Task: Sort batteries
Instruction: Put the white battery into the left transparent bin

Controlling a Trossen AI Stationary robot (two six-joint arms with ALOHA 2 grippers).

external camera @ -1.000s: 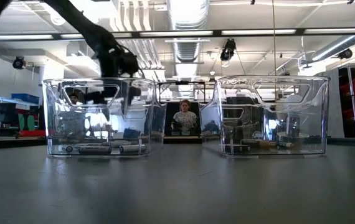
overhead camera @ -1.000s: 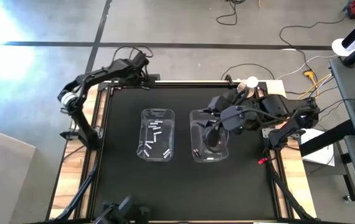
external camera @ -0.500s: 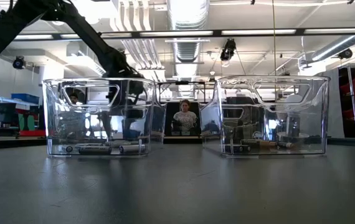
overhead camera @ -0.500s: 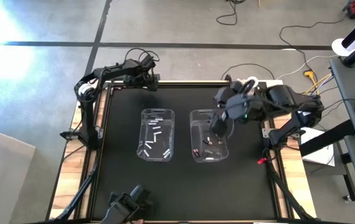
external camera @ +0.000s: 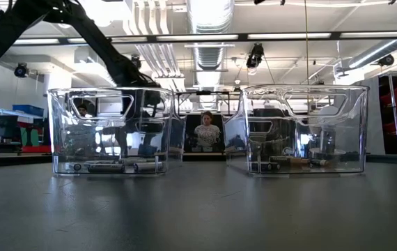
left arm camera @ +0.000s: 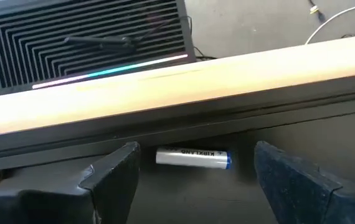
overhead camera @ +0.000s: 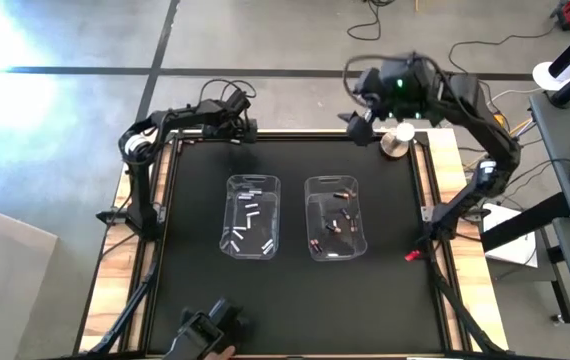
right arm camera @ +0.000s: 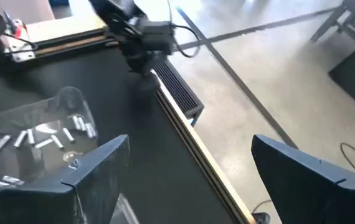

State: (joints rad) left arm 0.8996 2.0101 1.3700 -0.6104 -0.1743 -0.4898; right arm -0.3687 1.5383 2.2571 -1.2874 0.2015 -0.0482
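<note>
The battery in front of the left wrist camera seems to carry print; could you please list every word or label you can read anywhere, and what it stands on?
"KIRKLAND": upside down on the white battery lying between the left pincer's open fingers.
Print on the batteries in the left bin and right bin: too small to read.
No other text is legible.

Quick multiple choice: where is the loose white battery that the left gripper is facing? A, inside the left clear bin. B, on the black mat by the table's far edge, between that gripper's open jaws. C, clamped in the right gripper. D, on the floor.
B: the left wrist view shows the white battery lying on the black mat just below the wooden edge, with the left gripper standing open around it, not touching.
</note>
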